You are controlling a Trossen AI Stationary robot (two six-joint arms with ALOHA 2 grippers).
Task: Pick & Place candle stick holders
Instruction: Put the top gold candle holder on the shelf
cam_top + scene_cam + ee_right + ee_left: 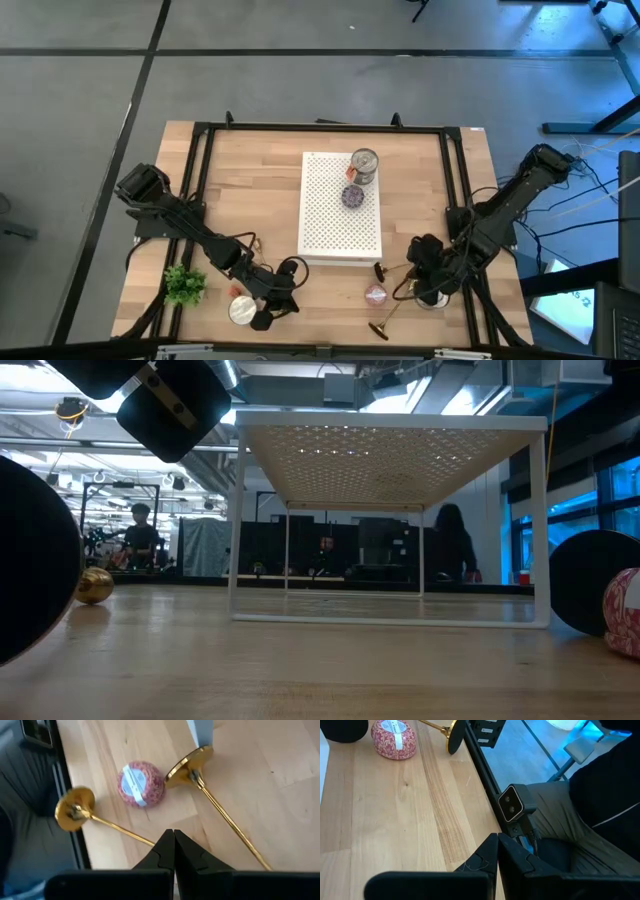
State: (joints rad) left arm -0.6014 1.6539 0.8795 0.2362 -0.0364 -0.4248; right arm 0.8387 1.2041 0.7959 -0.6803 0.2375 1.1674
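Two candle stick holders lie flat on the worktop near its front edge, on my right-hand side: one (220, 805) has its round gold base just beside the leg of the white rack and its thin stem running back toward my right hand, and the other (95, 817) lies with its base right at the worktop's black edge rail, its stem also pointing in toward my right hand. Between their two bases sits a small round pink patterned tin (140, 783), close to both but touching neither as far as I can see. My right hand (174, 842) hovers well above the worktop between the two stems, fingers pressed together, pinching nothing. From above, that same hand (425, 290) sits at the front right corner, with the nearer holder (384, 322) lying close to the front edge. Over on the other side, my left hand (497, 851) is well above the front left of the worktop, fingers also pressed tight together and empty, pointing across toward the pink tin. Behind all this stands the white perforated rack (341, 205) in the middle of the worktop (250, 180), carrying a silver tin (364, 163) and a small purple disc (352, 196) on top. A little green plant (185, 285) and another silver tin (241, 311) rest near my left arm. Across the room, people (140, 535) show in the background.
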